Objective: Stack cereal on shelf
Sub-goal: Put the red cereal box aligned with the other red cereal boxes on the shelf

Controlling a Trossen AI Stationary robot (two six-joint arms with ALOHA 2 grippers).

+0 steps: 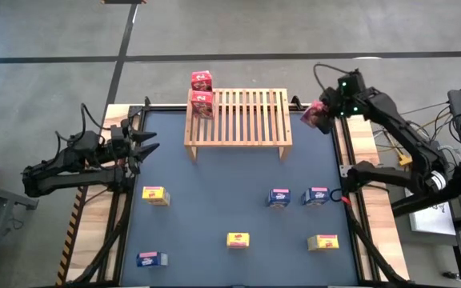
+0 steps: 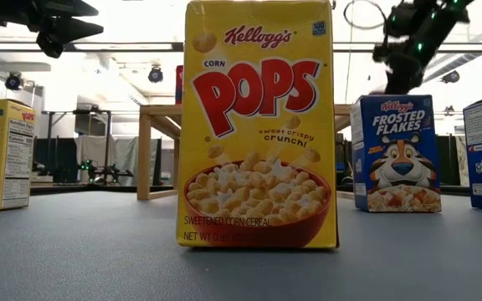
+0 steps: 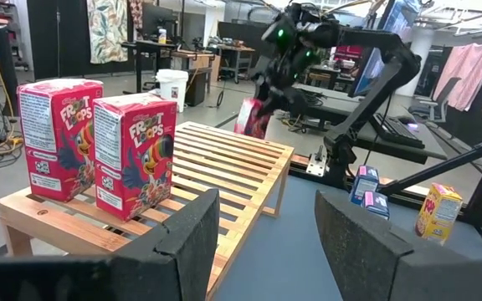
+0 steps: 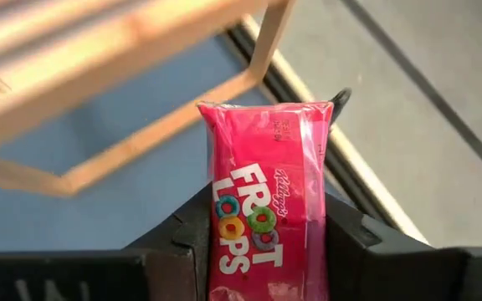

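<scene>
Holding a red cereal box [image 4: 266,226] tight between its two dark fingers, the right gripper [image 1: 320,117] hangs in the air just past the right end of the shelf [image 1: 238,120], above the table's right edge. The right arm reaches in from the right side, bent at the elbow, with small green lights glowing near its wrist. In the right wrist view the box says Froot Loops and sits squeezed between the fingers, with the wooden rack beside it. The left gripper [image 1: 145,141] waits near the left side of the table, pointing toward the shelf. Its fingers [image 3: 182,242] stand partly apart and hold nothing. The left arm is held up and stretched out from the left. Two more red boxes [image 1: 202,92] stand upright on the back left corner of the shelf, with a small gap between them. The shelf sits at the far side of the blue table [image 1: 214,208]. Six boxes are on the table in front of it. A yellow box [image 1: 154,194] is on the left, another yellow box [image 1: 238,239] is in the middle near the front, and a third yellow one [image 1: 323,242] is on the right. Two blue boxes [image 1: 298,197] stand side by side on the right, and one blue box [image 1: 150,258] is at the front left.
</scene>
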